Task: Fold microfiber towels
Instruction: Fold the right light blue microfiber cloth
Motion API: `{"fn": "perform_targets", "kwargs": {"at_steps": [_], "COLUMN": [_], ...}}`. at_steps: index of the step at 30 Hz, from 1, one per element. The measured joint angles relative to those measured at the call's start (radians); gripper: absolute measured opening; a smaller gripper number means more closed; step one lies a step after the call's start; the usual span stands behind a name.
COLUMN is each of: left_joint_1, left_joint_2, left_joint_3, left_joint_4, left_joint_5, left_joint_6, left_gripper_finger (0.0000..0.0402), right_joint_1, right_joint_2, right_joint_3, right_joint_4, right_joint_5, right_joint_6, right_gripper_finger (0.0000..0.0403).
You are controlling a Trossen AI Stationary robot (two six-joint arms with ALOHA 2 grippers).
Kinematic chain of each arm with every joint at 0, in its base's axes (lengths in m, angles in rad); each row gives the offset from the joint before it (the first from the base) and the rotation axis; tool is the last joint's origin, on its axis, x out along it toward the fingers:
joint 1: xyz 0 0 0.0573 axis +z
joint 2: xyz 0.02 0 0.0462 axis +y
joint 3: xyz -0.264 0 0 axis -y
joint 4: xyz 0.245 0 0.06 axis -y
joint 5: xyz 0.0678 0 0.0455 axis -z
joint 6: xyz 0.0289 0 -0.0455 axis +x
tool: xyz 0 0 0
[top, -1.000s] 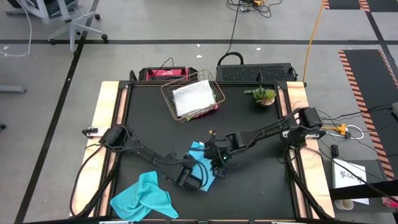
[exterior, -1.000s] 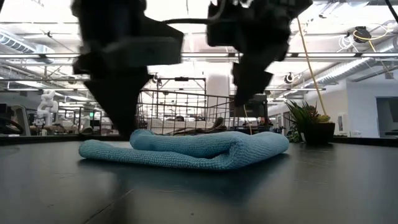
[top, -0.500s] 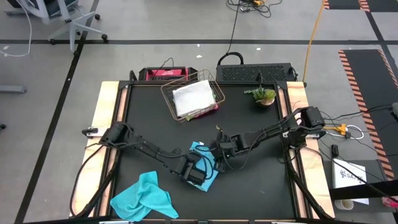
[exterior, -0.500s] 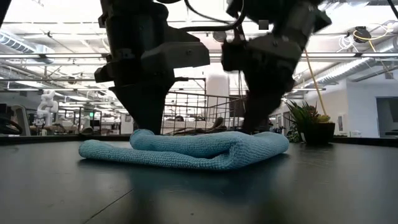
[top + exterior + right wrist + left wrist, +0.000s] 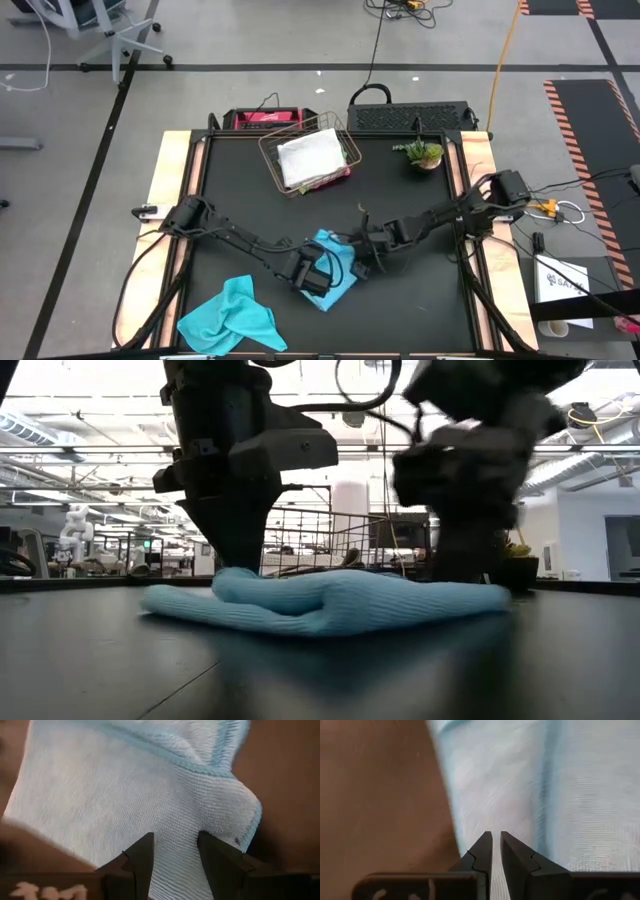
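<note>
Both grippers sit on the folded turquoise towel (image 5: 331, 268) mid-table: left gripper (image 5: 496, 845) nearly closed, pressing down; right gripper (image 5: 175, 845) parted, fabric between fingers. Arms hide much of it. Copper wire basket (image 5: 335, 128) holds a light grey towel (image 5: 310, 156).

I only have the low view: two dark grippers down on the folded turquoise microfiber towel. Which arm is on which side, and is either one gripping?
Observer: From above, the left gripper is on the left side of the folded turquoise microfiber towel, and the right gripper is on its right.
Operator: Gripping?
Observer: The right wrist view shows cloth between the right fingers.
Operator: Any unfolded towels?
Observer: A second turquoise towel lies crumpled near the table's front left corner.
</note>
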Motion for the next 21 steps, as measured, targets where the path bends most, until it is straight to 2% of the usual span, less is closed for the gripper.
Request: {"fn": "perform_targets", "kwargs": {"at_steps": [5,8,12,15,18,21], "left_joint_1": [0.0,0.0,0.004,0.006,0.005,-0.017], "left_joint_2": [0.0,0.0,0.0,0.0,0.0,0.0], "left_joint_3": [0.0,0.0,0.0,0.0,0.0,0.0], "left_joint_4": [-0.001,0.0,0.0,0.002,0.008,0.01], "left_joint_5": [0.002,0.002,0.003,0.006,0.069,0.152], "left_joint_6": [0.001,0.004,0.005,-0.009,-0.025,-0.024], "left_gripper_finger": [0.004,0.004,0.004,0.004,0.004,0.004], "right_joint_1": [0.076,0.127,0.176,0.193,0.2,0.193], "right_joint_2": [-0.092,-0.157,-0.255,-0.321,-0.391,-0.449], "right_joint_3": [-0.046,-0.069,-0.067,-0.067,-0.066,-0.066], "right_joint_4": [-0.024,-0.049,-0.029,-0.015,-0.013,-0.016], "right_joint_5": [-0.01,0.023,0.145,0.263,0.361,0.415], "right_joint_6": [0.159,0.265,0.341,0.341,0.295,0.247], "right_gripper_finger": [0.0147,0.0147,0.0147,0.0147,0.0147,0.0147]}}
